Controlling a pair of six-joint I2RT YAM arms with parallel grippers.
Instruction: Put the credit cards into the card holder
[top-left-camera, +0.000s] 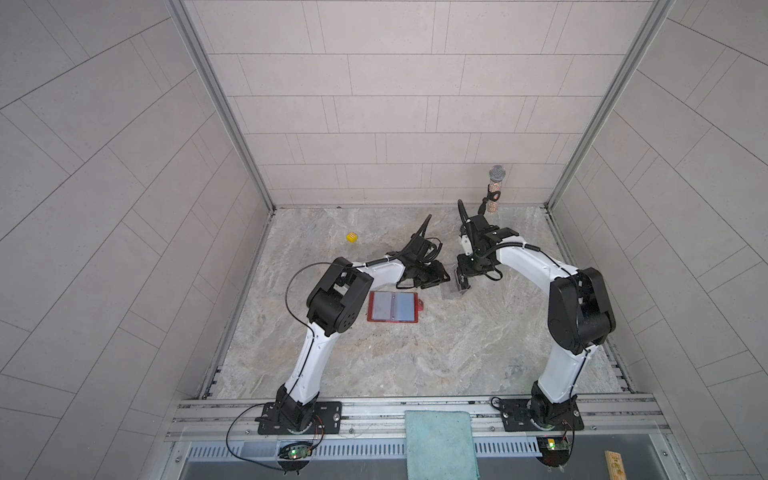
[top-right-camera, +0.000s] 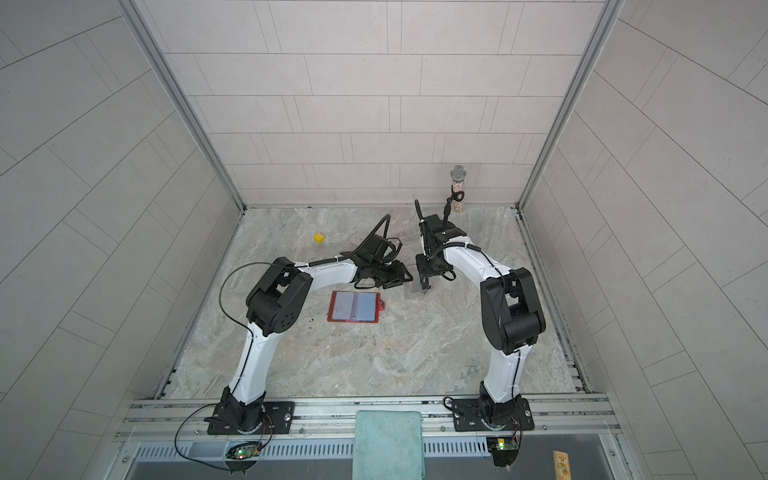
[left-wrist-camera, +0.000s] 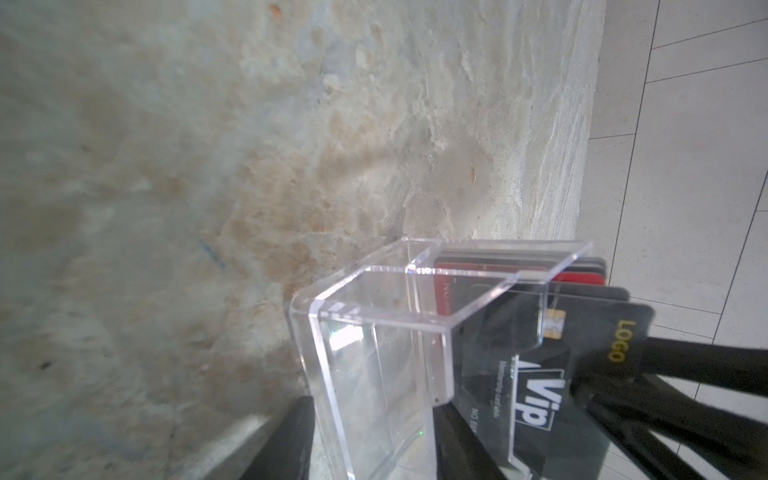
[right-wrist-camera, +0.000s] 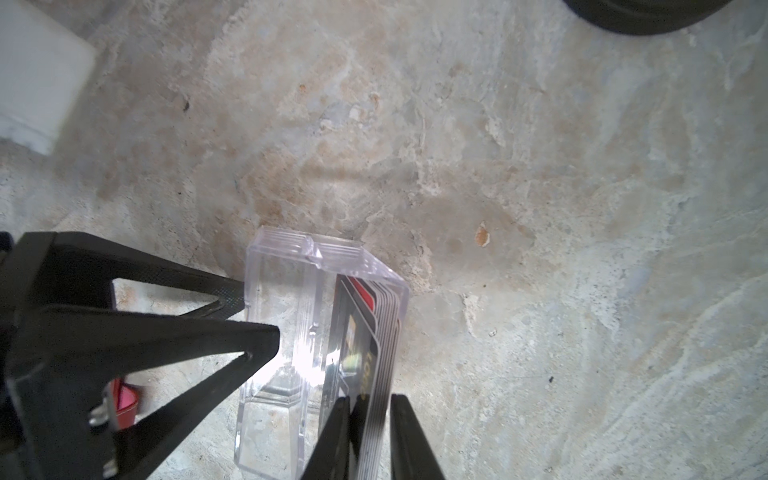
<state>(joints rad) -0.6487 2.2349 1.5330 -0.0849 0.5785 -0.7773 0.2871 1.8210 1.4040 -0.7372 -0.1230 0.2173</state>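
The red card holder (top-left-camera: 392, 306) (top-right-camera: 354, 306) lies open and flat on the marble table, clear sleeves up. To its right stands a clear acrylic stand (top-left-camera: 454, 293) (left-wrist-camera: 374, 332) (right-wrist-camera: 282, 299). My left gripper (top-left-camera: 436, 280) (left-wrist-camera: 370, 407) is shut on the stand's empty front compartment from the side. A stack of credit cards (left-wrist-camera: 536, 399) (right-wrist-camera: 382, 332), black with "VIP" and "LOGO" lettering, stands upright in the stand's back slot. My right gripper (top-left-camera: 462, 286) (right-wrist-camera: 370, 399) points down over them, its fingers shut on the two faces of the stack.
A yellow cube (top-left-camera: 352, 237) sits at the back left. A slim microphone-like tube (top-left-camera: 495, 189) stands at the back right by the wall. A teal cloth (top-left-camera: 439, 444) hangs over the front rail, and a wooden block (top-left-camera: 615, 465) lies at the front right.
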